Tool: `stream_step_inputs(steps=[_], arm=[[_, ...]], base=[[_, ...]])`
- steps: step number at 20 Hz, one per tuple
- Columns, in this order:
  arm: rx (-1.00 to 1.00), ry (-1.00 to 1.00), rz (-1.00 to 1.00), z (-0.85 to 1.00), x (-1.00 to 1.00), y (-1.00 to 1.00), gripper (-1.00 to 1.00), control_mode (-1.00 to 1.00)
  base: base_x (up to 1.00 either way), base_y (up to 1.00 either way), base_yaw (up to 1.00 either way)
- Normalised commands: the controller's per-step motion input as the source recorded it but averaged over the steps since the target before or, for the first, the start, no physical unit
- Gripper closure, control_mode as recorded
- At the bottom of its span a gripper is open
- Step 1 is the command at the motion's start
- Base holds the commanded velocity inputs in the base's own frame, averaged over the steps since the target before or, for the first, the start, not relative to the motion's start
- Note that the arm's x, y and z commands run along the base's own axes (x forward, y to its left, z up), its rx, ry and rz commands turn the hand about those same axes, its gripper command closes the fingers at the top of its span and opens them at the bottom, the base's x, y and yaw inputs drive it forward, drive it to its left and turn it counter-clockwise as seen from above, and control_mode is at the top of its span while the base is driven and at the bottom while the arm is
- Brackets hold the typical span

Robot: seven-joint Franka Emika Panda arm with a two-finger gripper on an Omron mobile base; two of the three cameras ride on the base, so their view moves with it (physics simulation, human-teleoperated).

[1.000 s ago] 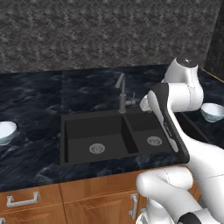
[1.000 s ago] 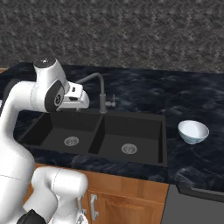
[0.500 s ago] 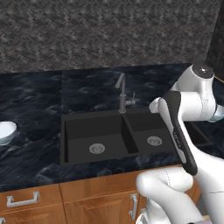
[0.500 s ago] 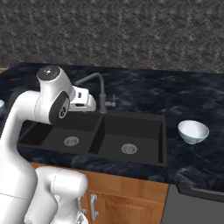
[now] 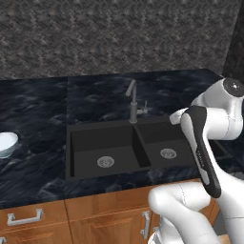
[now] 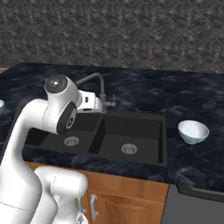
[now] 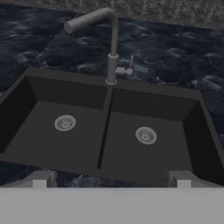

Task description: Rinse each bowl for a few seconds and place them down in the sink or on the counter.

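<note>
One small white bowl (image 5: 5, 143) sits on the black counter (image 5: 38, 167) far left of the sink (image 5: 100, 138). In the right base view another bowl (image 6: 193, 131) rests upright on the counter (image 6: 192, 162) just right of the sink (image 6: 131, 127). My gripper (image 7: 111, 181) hangs over the sink's front edge, open with nothing between its fingertips (image 7: 41, 179). Below it the hand view shows both basins of the sink (image 7: 65, 92), each with a silver drain. In the right base view my hand (image 6: 90, 101) hovers beside the faucet (image 6: 98, 85), over the left basin.
The gooseneck faucet (image 7: 111, 43) rises behind the divider between the basins, spout over the left one; no water shows. A grey speckled wall (image 5: 119, 38) backs the counter. Wooden cabinets (image 5: 47, 219) with silver handles lie below. My own arm (image 5: 205, 138) blocks the right counter in the left base view.
The arm's upper joints have swung right, now covering the right bowl in the left base view. The hand drifted slightly to the right. The jaws stayed open; both bowls stayed put.
</note>
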Motion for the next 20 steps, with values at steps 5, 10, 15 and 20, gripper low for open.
stream_step_inputs(steps=[5, 10, 15, 20], arm=[[0.00, -0.07, 0.06, 0.00, 0.07, -0.18, -1.00, -1.00], [0.00, -0.07, 0.07, -0.07, 0.06, -0.15, -1.00, -1.00], [0.00, -0.11, 0.08, -0.06, 0.11, -0.14, -1.00, -1.00], [0.00, -0.12, 0.05, -0.05, 0.21, -0.06, -1.00, -1.00]], base=[[0.00, 0.00, 0.00], [0.00, 0.00, 0.00], [0.00, 0.00, 0.00], [0.00, 0.00, 0.00]])
